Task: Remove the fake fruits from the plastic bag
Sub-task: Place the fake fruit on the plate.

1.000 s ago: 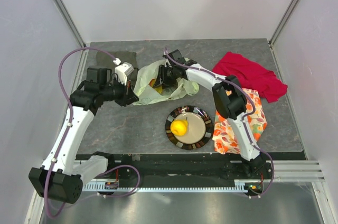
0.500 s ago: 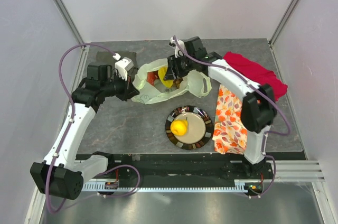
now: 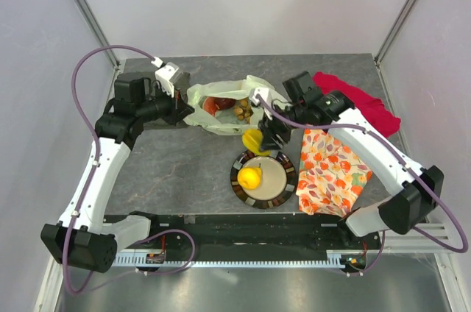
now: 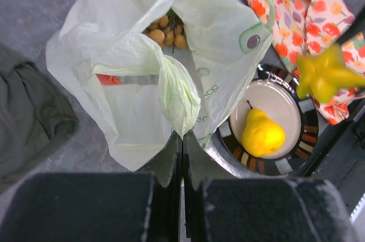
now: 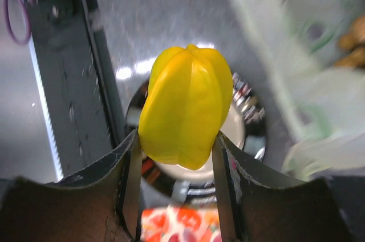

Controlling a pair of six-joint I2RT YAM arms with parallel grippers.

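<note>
Green print on the plastic bag (image 4: 217, 42) is too creased to read

A: What is laid on the grey table (image 3: 176, 172)?

B: A round plate (image 3: 277, 179) is set near the front edge. It is cream in the middle, with a dark striped rim.

A: And the cloths?

B: Three are seen. An orange-flowered cloth (image 3: 331, 172) is spread just right of the plate, a red cloth (image 3: 360, 106) is crumpled beyond it toward the far right, and an olive-grey cloth (image 4: 28, 122) is folded at the far left.
</note>
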